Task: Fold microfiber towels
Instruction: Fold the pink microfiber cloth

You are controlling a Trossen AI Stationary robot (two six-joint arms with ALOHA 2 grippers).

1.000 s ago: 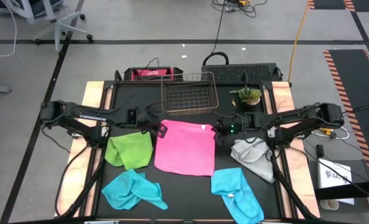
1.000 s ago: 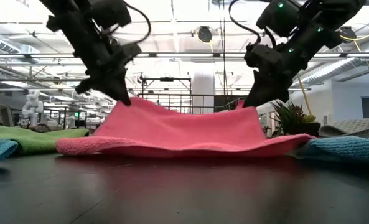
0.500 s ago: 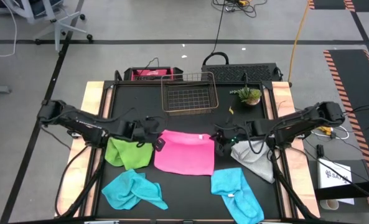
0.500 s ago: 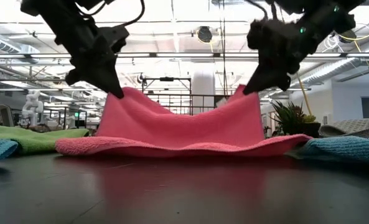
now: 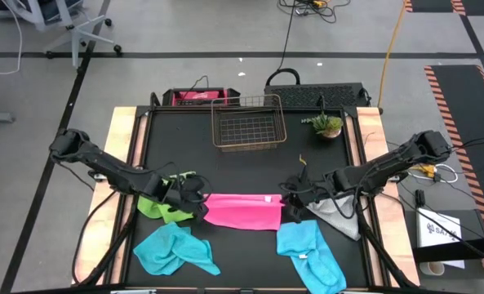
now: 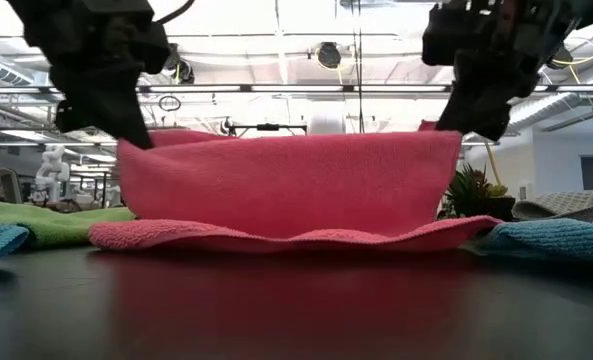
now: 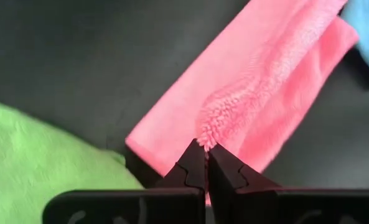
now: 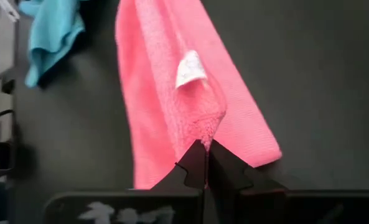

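The pink towel point(image 5: 240, 211) lies at the table's middle. Its far edge point(image 6: 286, 140) is raised like a wall and its near edge point(image 6: 286, 238) rests on the table. My left gripper point(image 5: 202, 204) is shut on its left far corner, and my right gripper point(image 5: 286, 208) is shut on its right far corner. The lime green towel point(image 5: 158, 206) lies left of it and the light grey towel point(image 5: 337, 211) right of it. Two crumpled turquoise towels point(image 5: 172, 250) point(image 5: 311, 251) lie near the front edge. My left gripper pinches the pink towel's left far corner point(image 7: 204, 138) between its two fingertips, slanting down from the left. The corner is lifted clear and the cloth hangs from it down to the table. My right gripper pinches the right far corner point(image 8: 204, 135), close to the white label point(image 8: 190, 70), between its two fingertips, slanting down from the right. The edge between the two corners runs nearly level and fairly taut.
A copper wire basket point(image 5: 248, 122) stands at the table's far middle, with a small potted plant point(image 5: 326, 125) to its right. The dark tabletop point(image 5: 184, 147) lies bare between the basket and the towels.
Both grippers, still shut, have moved toward the table's near edge, carrying the pink towel's far edge up and over the rest. That edge, sagging in the middle before, now runs level, and the near edge has stayed on the table.
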